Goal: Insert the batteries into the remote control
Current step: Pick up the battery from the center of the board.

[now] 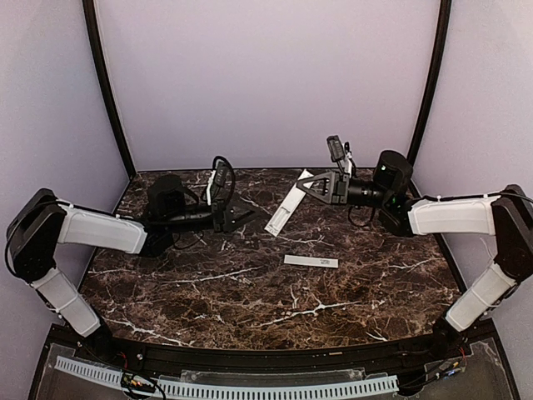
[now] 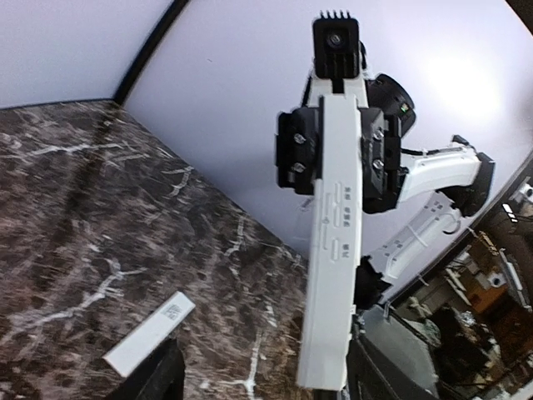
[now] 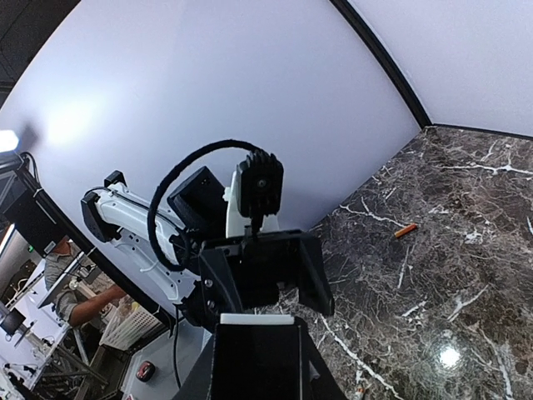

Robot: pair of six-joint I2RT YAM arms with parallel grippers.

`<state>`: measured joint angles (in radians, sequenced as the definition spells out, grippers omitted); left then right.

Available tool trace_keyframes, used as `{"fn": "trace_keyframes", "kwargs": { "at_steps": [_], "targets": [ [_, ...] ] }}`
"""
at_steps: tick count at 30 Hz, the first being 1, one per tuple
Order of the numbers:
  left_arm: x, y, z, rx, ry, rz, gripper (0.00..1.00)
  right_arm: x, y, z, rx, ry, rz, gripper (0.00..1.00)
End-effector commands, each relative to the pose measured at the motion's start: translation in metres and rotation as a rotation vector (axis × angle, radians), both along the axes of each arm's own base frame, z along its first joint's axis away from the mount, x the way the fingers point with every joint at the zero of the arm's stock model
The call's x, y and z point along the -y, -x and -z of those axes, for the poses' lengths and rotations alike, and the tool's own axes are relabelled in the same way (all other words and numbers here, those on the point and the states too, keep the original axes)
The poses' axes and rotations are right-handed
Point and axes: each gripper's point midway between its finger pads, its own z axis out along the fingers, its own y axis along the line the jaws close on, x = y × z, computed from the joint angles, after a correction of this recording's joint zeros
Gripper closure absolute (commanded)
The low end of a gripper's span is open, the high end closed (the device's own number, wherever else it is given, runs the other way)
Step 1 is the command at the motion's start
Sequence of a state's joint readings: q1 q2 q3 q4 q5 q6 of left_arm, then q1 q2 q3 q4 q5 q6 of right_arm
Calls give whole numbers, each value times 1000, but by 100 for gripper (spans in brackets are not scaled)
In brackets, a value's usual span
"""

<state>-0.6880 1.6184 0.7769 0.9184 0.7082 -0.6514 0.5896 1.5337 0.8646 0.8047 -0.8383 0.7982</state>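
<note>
Clamping slim white bar-shaped remote control (image 1: 286,206) in right fingers (image 2: 296,152) | with left fingers (image 1: 240,220) released at its 9 o'clock | flat white cover strip (image 1: 311,261) at 5 o'clock on worktop (image 1: 208,292)

We see the white remote (image 1: 285,206) aloft, slanting one o'clock to seven in the top view; an orange battery (image 3: 405,230) lies at three o'clock, right-wrist view.

Soft, even light falls on the marble table (image 1: 250,292), with only faint shadows. In the right wrist view a small glare spot shines on the table; bright patches bloom on the wall (image 2: 483,92) behind it. Both wrist views bend lines near their edges
</note>
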Motion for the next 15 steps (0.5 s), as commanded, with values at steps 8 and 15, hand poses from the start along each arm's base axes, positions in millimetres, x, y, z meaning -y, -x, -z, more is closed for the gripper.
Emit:
{"fn": "trace_keyframes", "kwargs": {
  "at_steps": [8, 15],
  "targets": [
    [-100, -70, 31, -37, -426, -380, 28, 34, -6, -2, 23, 6, 38, 100],
    [-166, -100, 59, -98, -904, -540, 29, 35, 0, 2, 34, 40, 5, 100]
  ]
}}
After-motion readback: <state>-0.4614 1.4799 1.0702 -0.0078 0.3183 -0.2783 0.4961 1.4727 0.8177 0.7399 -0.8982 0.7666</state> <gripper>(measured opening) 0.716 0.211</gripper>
